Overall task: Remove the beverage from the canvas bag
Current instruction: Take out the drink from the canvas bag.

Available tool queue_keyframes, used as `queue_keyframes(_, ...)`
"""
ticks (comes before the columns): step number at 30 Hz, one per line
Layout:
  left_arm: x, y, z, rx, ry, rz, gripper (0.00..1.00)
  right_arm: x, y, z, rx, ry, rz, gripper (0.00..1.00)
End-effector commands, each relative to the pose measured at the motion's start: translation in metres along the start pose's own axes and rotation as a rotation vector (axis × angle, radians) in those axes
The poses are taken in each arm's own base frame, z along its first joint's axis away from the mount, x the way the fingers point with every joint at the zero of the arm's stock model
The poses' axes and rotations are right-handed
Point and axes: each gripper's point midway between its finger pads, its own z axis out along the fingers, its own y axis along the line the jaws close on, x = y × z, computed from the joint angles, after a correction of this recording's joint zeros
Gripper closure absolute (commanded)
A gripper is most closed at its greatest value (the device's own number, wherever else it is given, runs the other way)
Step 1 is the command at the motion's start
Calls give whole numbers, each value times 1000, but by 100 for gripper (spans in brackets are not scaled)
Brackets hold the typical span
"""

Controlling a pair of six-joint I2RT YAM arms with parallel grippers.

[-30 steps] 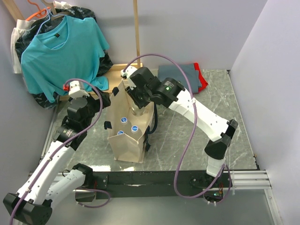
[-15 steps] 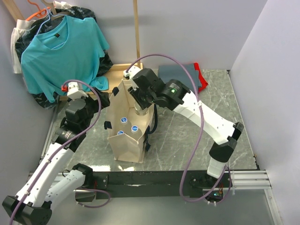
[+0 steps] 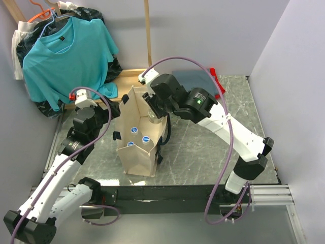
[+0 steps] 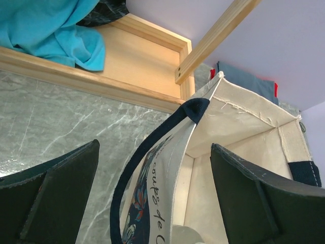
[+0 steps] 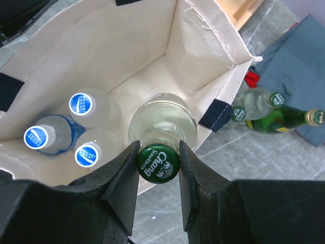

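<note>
Lift straight up. The Chang bottle (image 5: 162, 122) stands in the mouth of the canvas bag (image 5: 152, 46), close against one wall, with three blue-capped bottles (image 5: 84, 104) just beside it. Draw it clear of the rim and the black strap before you swing sideways, or you may drag the bag over. Your right gripper (image 5: 158, 161) is clamped on the bottle's green-capped top, one finger on each side. Your left gripper (image 4: 152, 193) stands wide open astride the bag's rim, gripping nothing.

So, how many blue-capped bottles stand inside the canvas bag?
3, clustered in the canvas bag beside the Chang bottle, seen from the right wrist: upper bottle, left bottle, lower bottle. More could be hidden beneath.
</note>
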Motion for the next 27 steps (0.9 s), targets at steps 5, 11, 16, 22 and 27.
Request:
queue_keyframes(5,-7,-9,0,41,-27,-24,4,-67,-36,-62,124,-294,47,100)
queue_keyframes(11,-5,-11,0,48,-19,-27,4,-77,-42,-76,146,-341,58,100)
queue_keyframes(16,-11,-18,0,78,-38,-35,4,-84,-49,-89,169,-382,74,100)
queue_keyframes(22,-11,-21,4,82,-32,-24,4,-86,-55,-100,186,-405,91,100)
queue_keyframes(27,-12,-23,4,92,-41,-27,4,-88,-61,-113,202,-436,112,100)
